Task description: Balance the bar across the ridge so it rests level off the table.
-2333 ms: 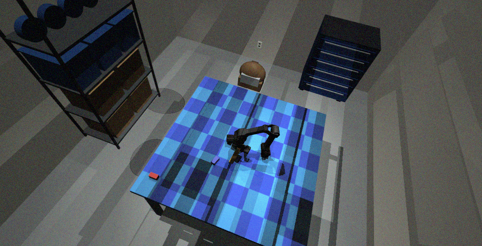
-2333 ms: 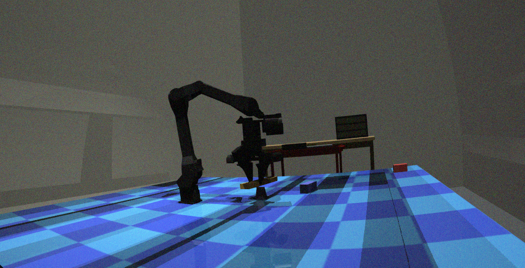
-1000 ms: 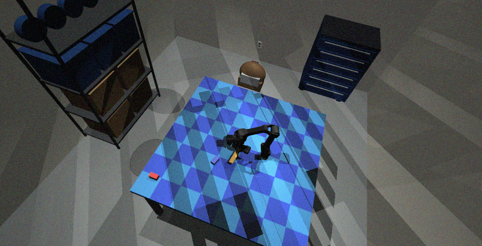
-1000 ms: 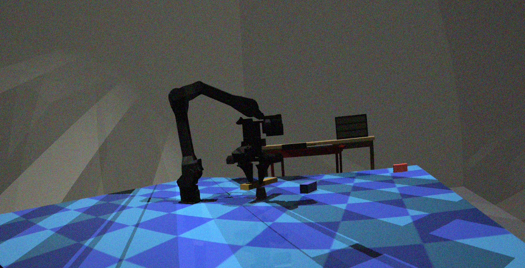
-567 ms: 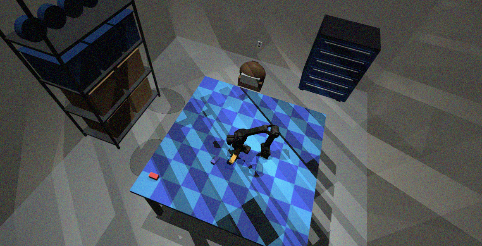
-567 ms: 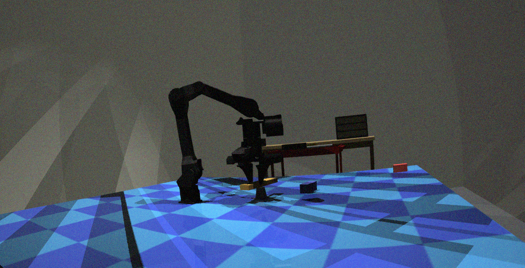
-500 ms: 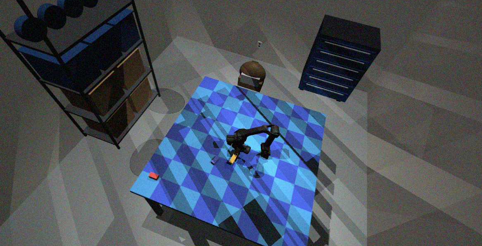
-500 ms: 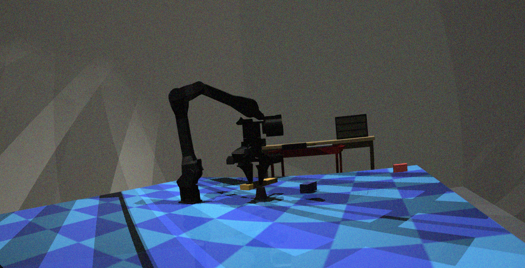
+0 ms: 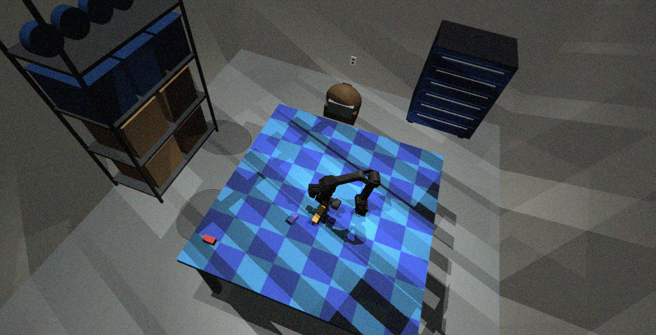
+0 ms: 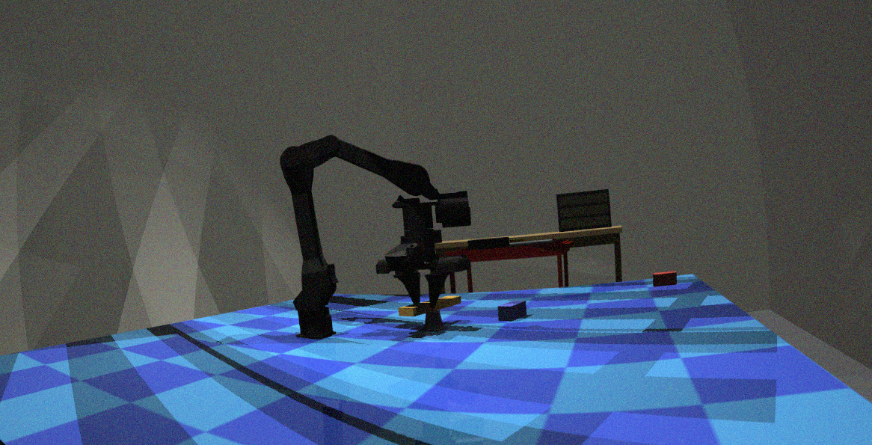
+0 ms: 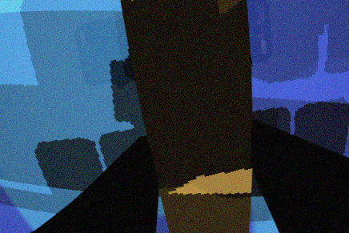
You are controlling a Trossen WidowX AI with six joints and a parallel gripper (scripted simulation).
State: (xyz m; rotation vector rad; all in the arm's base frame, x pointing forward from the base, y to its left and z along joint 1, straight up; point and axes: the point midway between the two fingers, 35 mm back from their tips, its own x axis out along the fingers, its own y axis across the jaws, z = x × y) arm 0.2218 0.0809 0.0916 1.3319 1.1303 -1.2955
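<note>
The yellow-orange bar (image 9: pixel 317 217) (image 10: pixel 449 301) (image 11: pixel 192 90) lies between the two dark fingers of my gripper (image 10: pixel 425 306) (image 11: pixel 199 140), which is shut on it. In the exterior view the bar looks about level and is clear of the checkered table (image 9: pixel 243 259) (image 10: pixel 609 393). The small dark ridge (image 10: pixel 433 321) stands on the table directly under the held part of the bar. Whether the bar touches the ridge top cannot be told. The ridge is hidden under the bar in the wrist view, and the arm covers part of the bar in the top view.
A small purple-blue block (image 9: pixel 292 217) (image 10: pixel 511 310) lies a little way from the bar. A red block (image 9: pixel 209 239) (image 10: pixel 664 278) lies near a table corner. The arm's base (image 9: pixel 361 206) (image 10: pixel 315 320) stands on the other side of the ridge from the purple-blue block.
</note>
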